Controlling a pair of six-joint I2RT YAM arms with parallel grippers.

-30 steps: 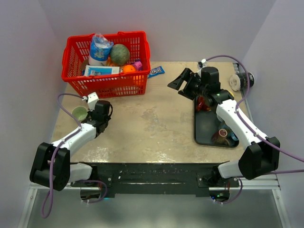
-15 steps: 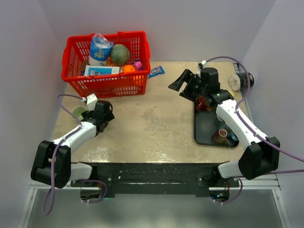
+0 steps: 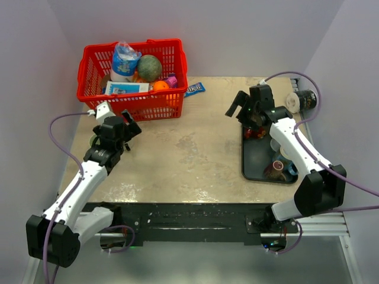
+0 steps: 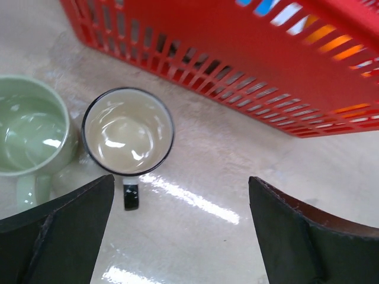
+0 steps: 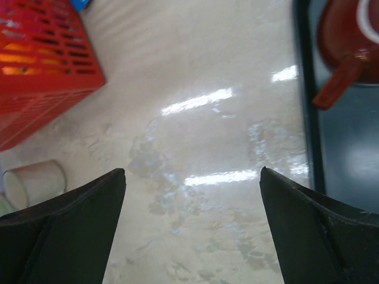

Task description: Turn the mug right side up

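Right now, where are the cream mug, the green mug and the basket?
cream mug [image 4: 127, 133], left wrist view, on its inner bottom.
green mug [image 4: 29, 130], left wrist view, on its inner bottom.
basket [image 4: 237, 53], left wrist view, on the solid red band of its side wall.

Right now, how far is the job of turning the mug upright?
Done, it seems: the cream mug stands mouth up on the table, beside the green mug and near the red basket. In hand: nothing. The left gripper is open above the mugs, and the right gripper is open and empty. Left: probably only to pull the arms back.
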